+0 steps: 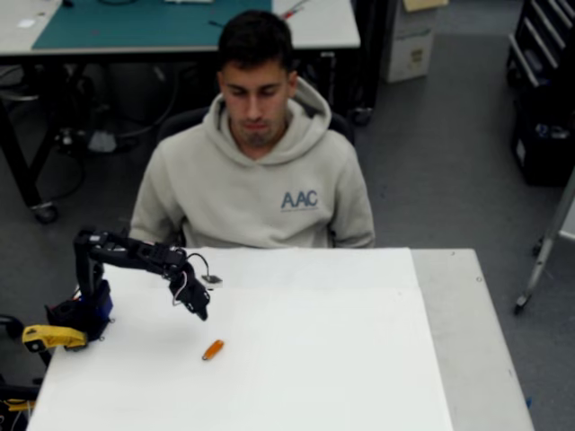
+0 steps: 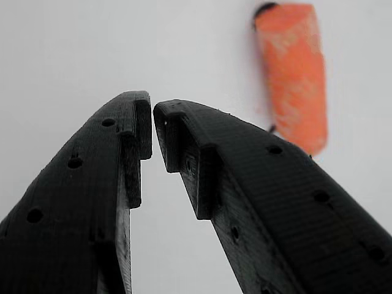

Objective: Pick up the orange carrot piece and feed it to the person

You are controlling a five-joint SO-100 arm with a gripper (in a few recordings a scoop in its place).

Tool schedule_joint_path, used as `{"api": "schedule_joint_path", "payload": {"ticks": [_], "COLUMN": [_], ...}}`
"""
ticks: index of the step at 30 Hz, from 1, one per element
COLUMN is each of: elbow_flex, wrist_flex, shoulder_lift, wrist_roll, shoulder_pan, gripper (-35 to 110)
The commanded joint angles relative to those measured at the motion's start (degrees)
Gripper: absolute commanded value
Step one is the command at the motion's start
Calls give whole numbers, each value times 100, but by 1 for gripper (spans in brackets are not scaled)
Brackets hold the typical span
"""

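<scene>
Your gripper [image 2: 152,125] is nearly closed, tips almost touching, empty. Carrot piece [image 2: 293,76] sits upper right of wrist view, off to one side of the tips. Descend now w/o opening and re-centring and you'll likely knock it across the white table [image 1: 359,359].

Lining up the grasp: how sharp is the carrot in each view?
Wrist view: the small orange carrot piece is soft and out of focus behind the sharper black claw. Overhead view: it is tiny but crisp on the evenly lit white table.
</scene>
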Motion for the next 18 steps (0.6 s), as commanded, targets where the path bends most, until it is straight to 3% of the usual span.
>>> {"api": "schedule_joint_path", "payload": {"ticks": [1, 18], "elbow_flex": [-571, -677], "wrist_flex": [53, 53], "shoulder_lift": [70, -193], "wrist_roll": [-237, -633], "shoulder_pan": [343, 747], "gripper": [-3, -3]}}
